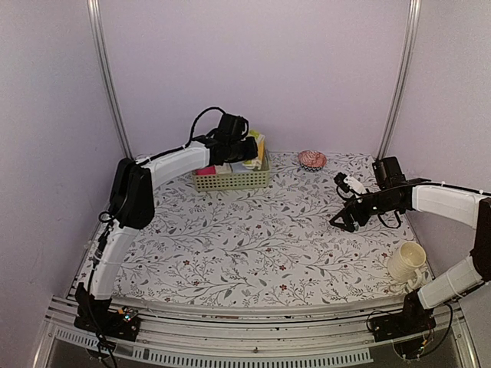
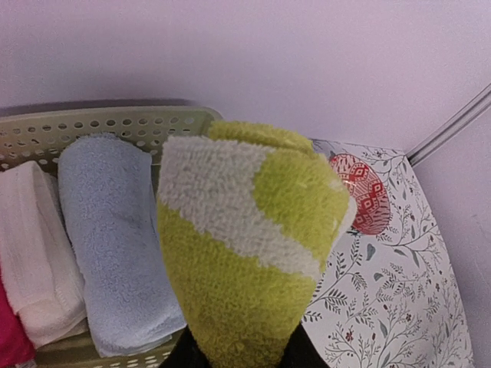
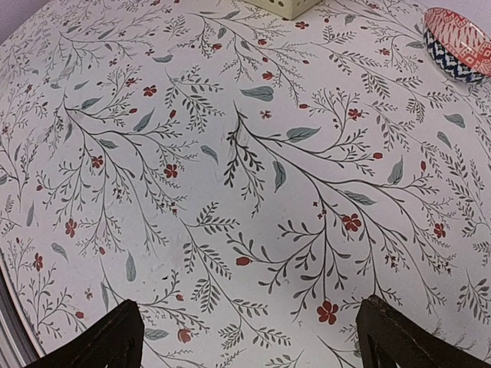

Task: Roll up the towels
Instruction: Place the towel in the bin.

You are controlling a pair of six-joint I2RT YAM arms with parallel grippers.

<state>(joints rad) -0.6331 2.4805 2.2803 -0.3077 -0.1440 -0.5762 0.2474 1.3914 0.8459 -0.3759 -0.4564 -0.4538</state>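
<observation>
A robot lab cell, not a home: two arms (image 1: pixel 169 165) are bolted to an aluminium rail (image 1: pixel 253 349), and metal posts (image 1: pixel 107 77) stand against bare lilac walls (image 1: pixel 307 69). The homely touches are a floral tablecloth (image 1: pixel 253 245), a basket (image 1: pixel 230 181) of towels (image 2: pixel 107 230), a bowl (image 1: pixel 311 159) and a cup (image 1: pixel 405 261).

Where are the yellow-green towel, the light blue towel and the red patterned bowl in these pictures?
yellow-green towel (image 2: pixel 245 261), left wrist view, middle of its near face.
light blue towel (image 2: pixel 111 245), left wrist view, middle of the roll's top side.
red patterned bowl (image 3: pixel 460 37), right wrist view, its red patterned surface.
</observation>
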